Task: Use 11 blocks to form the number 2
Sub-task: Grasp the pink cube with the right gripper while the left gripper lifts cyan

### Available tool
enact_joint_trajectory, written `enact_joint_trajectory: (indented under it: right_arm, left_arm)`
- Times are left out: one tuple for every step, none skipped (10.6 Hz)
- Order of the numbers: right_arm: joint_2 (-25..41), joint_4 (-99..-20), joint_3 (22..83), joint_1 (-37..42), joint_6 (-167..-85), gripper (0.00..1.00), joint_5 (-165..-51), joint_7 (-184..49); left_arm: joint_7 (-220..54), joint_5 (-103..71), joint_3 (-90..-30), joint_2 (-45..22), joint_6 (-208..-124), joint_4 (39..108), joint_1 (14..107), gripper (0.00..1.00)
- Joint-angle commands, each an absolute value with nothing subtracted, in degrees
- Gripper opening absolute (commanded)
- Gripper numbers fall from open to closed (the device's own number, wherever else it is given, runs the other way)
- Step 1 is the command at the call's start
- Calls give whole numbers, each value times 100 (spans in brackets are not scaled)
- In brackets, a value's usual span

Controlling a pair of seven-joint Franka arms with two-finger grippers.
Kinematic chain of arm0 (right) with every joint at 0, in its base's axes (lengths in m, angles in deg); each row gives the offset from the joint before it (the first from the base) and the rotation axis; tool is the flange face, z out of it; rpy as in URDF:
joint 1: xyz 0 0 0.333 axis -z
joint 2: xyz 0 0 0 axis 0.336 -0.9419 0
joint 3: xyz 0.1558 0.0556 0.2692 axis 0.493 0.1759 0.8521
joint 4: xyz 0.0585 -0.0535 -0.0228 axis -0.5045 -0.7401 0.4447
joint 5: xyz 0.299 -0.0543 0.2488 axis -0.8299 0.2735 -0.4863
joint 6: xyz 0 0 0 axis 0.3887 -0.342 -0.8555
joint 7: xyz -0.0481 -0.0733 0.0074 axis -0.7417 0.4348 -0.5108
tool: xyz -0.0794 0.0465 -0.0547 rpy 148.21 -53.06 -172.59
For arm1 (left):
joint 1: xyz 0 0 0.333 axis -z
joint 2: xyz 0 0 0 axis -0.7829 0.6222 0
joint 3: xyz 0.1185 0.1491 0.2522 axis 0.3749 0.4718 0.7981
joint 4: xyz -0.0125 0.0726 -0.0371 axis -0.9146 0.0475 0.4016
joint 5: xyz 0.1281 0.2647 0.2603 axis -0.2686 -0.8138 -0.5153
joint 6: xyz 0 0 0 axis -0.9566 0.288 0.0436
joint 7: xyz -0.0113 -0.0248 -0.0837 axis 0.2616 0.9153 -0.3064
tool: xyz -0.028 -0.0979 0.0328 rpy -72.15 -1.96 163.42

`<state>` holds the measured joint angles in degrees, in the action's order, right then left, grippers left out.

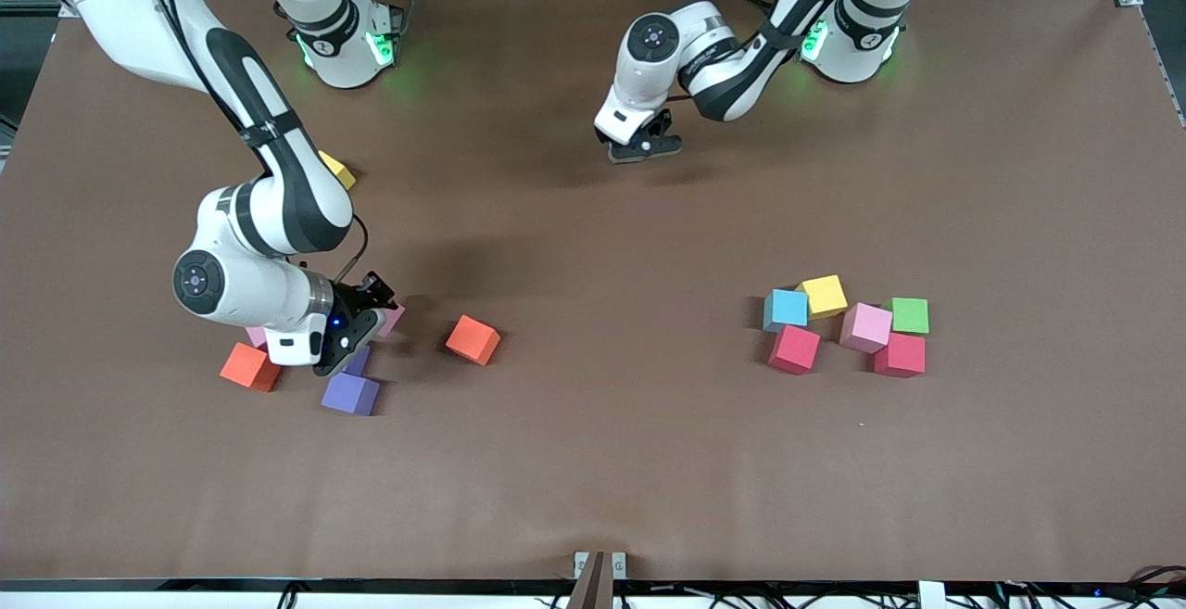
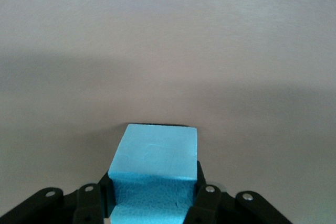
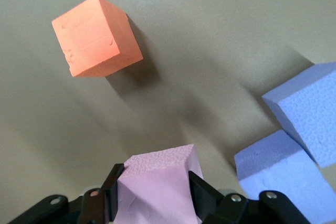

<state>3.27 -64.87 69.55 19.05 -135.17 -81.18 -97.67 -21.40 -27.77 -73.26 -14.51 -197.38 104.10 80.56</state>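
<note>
Left gripper [image 1: 646, 147], upper centre of the front view, clamps a blue block [image 2: 155, 174]; right gripper [image 1: 364, 323], lower left, clamps a pink block [image 3: 156, 192]. Purple blocks [image 1: 351, 393] lie below it.

From my seat: a tight bunch of six cubes [image 1: 865, 327] sits toward the left arm's end, four in a row and two nearer the front camera. A looser group [image 1: 350, 394] lies toward the right arm's end, with the right gripper [image 1: 375, 308] raised above it, clamped on one cube [image 3: 155, 187]. A stray cube [image 1: 336, 170] lies farther from the camera than that group. The left gripper [image 1: 639, 147] is over mid-table near the bases, gripping another cube [image 2: 155, 166].
</note>
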Motion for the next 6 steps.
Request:
enact_joint_trajectory:
  right_arm:
    - [554,-6491,6984,1823,-13160,0,-8159,-8618]
    - [598,-6491,7002,1788,-13089,0,-8185,-8064]
    - [625,-6499,7037,1788,-13053,0,-8220,-7615]
    - [651,-6499,7107,1796,-13053,0,-8229,-7149]
    - [686,-6491,7125,1788,-13062,0,-8264,-6753]
    - [695,-6491,7204,1779,-13088,0,-8387,-6305]
  left_arm:
    - [-2482,-2898,-6950,-1166,-19106,9687,8516,17]
    - [-2622,-2828,-6782,-1018,-18503,9232,8762,18]
    - [-2702,-2810,-6737,-816,-17861,8740,8860,18]
    - [-2711,-2810,-6737,-683,-17507,8457,8896,18]
    - [-2729,-2793,-6737,-665,-17434,8402,8966,18]
    - [-2738,-2792,-6693,-656,-17433,8401,9019,18]
